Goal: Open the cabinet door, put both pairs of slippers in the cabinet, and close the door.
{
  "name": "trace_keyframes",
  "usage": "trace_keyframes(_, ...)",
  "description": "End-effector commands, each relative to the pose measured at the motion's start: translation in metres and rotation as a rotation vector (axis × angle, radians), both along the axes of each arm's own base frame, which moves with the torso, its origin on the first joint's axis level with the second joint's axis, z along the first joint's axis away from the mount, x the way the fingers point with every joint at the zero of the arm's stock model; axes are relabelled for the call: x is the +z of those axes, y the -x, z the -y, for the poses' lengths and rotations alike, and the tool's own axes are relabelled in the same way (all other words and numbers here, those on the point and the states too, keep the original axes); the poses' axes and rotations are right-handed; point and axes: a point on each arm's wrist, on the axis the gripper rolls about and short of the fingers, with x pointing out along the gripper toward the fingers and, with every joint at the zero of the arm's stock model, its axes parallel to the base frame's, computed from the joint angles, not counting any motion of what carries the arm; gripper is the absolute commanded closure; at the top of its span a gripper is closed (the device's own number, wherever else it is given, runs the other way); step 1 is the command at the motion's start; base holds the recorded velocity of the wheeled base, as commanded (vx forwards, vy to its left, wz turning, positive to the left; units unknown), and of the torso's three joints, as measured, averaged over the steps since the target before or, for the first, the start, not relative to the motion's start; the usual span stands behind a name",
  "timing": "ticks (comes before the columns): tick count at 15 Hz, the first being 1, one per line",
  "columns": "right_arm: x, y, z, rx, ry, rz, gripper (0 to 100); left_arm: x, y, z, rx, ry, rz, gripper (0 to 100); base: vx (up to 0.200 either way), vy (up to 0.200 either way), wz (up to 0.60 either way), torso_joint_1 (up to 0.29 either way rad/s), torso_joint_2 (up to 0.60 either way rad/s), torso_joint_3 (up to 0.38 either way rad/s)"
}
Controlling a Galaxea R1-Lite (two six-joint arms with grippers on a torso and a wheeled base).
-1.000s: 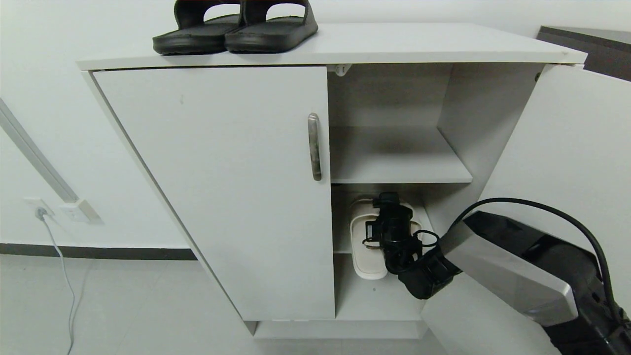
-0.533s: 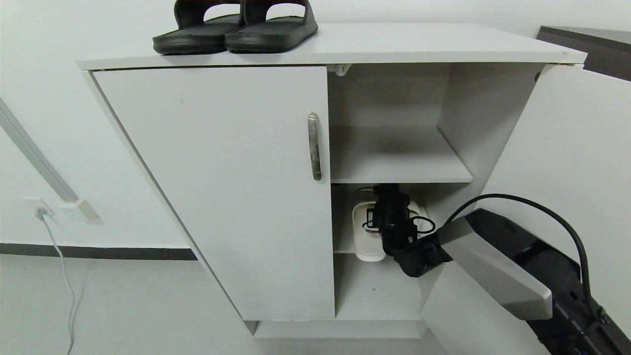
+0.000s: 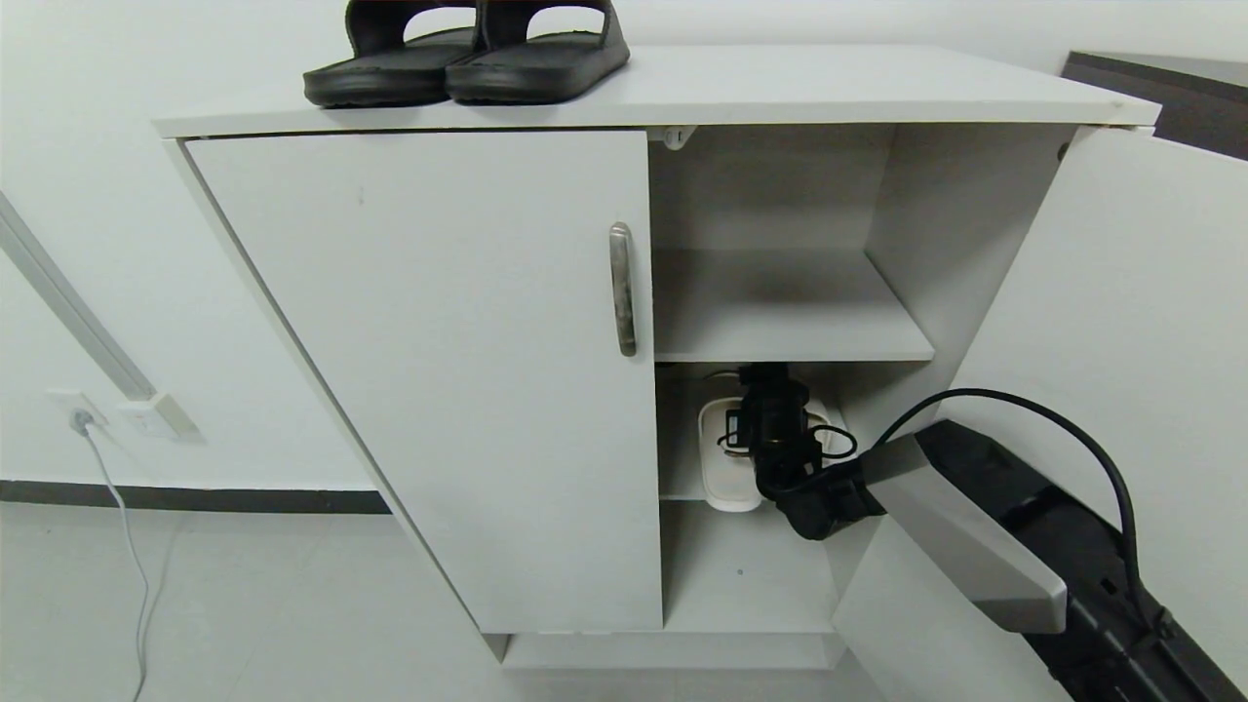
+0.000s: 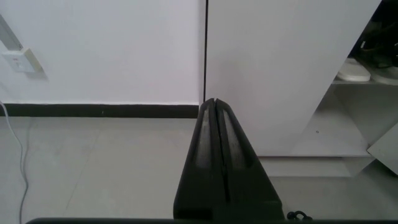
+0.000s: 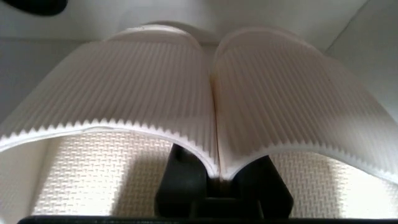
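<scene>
The cabinet (image 3: 829,88) stands with its right door (image 3: 1121,322) swung wide and its left door (image 3: 419,370) closed, the handle (image 3: 621,290) at that door's inner edge. On top of the cabinet, toward its left end, the black slippers (image 3: 468,58) lie side by side. Inside the cabinet, the white slippers (image 3: 726,473) rest as a pair on the second shelf down, beneath the upper shelf (image 3: 780,312). The right pincer (image 3: 770,429) reaches into that compartment and is clamped on the two straps where their inner edges meet. The left pincer (image 4: 214,102) hangs low in front of the cabinet's closed door, its fingers pressed together with nothing between them.
</scene>
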Motion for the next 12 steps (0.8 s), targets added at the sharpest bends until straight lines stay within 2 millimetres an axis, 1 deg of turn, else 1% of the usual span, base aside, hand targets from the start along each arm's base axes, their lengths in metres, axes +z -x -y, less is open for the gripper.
trace_keyframes(1, -0.0059, -0.0016, 0.0019, 0.001, 0.005, -0.009, 100, 0.0000, -0.0001, 0.0000, 0.001, 0.000, -0.002, 100, 0.000, 0.000, 0.00, 0.000, 0.00, 0.000)
trace_keyframes(5, -0.0078, -0.0028, 0.0039, 0.004, 0.007, -0.015, 100, 0.0000, -0.0001, 0.0000, 0.001, 0.000, -0.002, 100, 0.000, 0.000, 0.00, 0.000, 0.00, 0.000)
trace_keyframes(6, -0.0078, -0.0028, 0.0039, 0.004, 0.005, -0.015, 0, 0.0000, -0.0001, 0.0000, 0.001, 0.000, -0.002, 100, 0.000, 0.000, 0.00, 0.000, 0.00, 0.000)
trace_keyframes(10, -0.0104, -0.0003, 0.0062, 0.003, 0.012, -0.029, 0, 0.0000, -0.0001, 0.0000, 0.001, 0.000, -0.002, 100, 0.000, 0.000, 0.00, 0.000, 0.00, 0.000)
trace_keyframes(12, -0.0057, 0.0051, 0.0082, 0.003, 0.011, -0.035, 0, 0.0000, -0.0001, 0.0000, 0.001, 0.000, -0.002, 100, 0.000, 0.000, 0.00, 0.000, 0.00, 0.000)
